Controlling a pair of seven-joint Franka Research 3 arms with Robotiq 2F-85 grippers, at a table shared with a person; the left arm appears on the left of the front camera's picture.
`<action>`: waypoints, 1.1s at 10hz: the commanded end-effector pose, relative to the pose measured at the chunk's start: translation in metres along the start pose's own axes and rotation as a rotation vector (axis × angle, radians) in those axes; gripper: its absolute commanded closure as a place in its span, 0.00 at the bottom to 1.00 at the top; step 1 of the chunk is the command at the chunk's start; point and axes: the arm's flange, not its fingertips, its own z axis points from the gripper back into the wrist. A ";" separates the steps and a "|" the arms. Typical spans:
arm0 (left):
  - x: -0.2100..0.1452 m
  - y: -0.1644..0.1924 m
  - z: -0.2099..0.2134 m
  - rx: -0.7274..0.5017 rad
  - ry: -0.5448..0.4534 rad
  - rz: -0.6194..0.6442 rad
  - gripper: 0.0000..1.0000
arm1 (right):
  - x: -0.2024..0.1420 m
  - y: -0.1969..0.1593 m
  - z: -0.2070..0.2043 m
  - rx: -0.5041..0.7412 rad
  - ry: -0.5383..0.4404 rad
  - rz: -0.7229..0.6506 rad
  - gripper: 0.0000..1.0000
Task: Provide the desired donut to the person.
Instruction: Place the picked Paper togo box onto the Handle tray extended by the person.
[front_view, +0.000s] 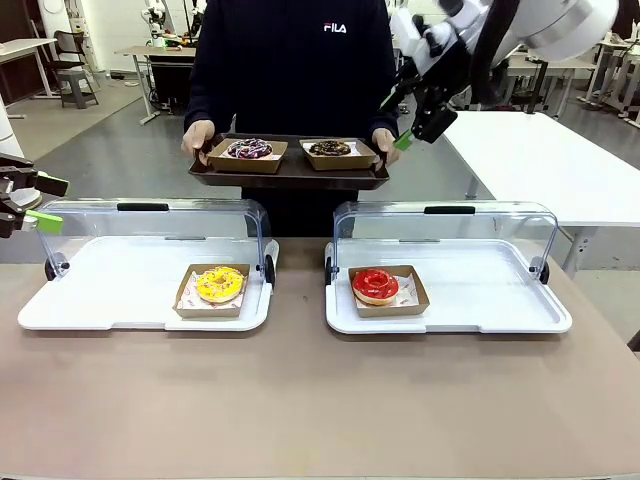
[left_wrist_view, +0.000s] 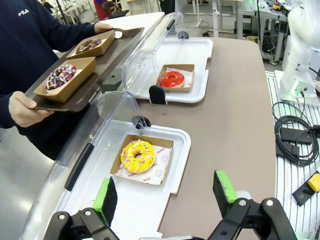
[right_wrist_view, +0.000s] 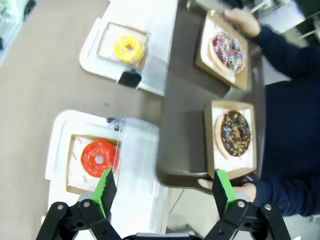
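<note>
Donuts sit near me: yellow donut (front_view: 219, 284) left, red donut (front_view: 375, 286) right. My right gripper (front_view: 404, 118) hangs high by the person's tray (front_view: 290, 174); left gripper (front_view: 30, 205) is lower, closer. Both fingers wide, empty.

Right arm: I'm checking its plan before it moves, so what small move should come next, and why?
Probably draw the right gripper back to the right, away from the person's tray, hedged, since the person signals no choice. Its jaws stand open beyond the red donut's display case, whose lid is up, and the person's tray already holds two donuts.
</note>
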 end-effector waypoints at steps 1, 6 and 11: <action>-0.001 0.000 0.000 -0.003 -0.014 -0.006 0.00 | -0.001 0.057 0.045 -0.072 -0.100 -0.006 0.00; -0.001 0.000 0.000 -0.003 -0.014 -0.006 0.00 | -0.035 0.144 0.127 -0.257 -0.337 -0.164 0.00; -0.001 0.000 0.000 -0.003 -0.014 -0.006 0.00 | -0.088 0.189 0.139 -0.280 -0.376 -0.455 0.00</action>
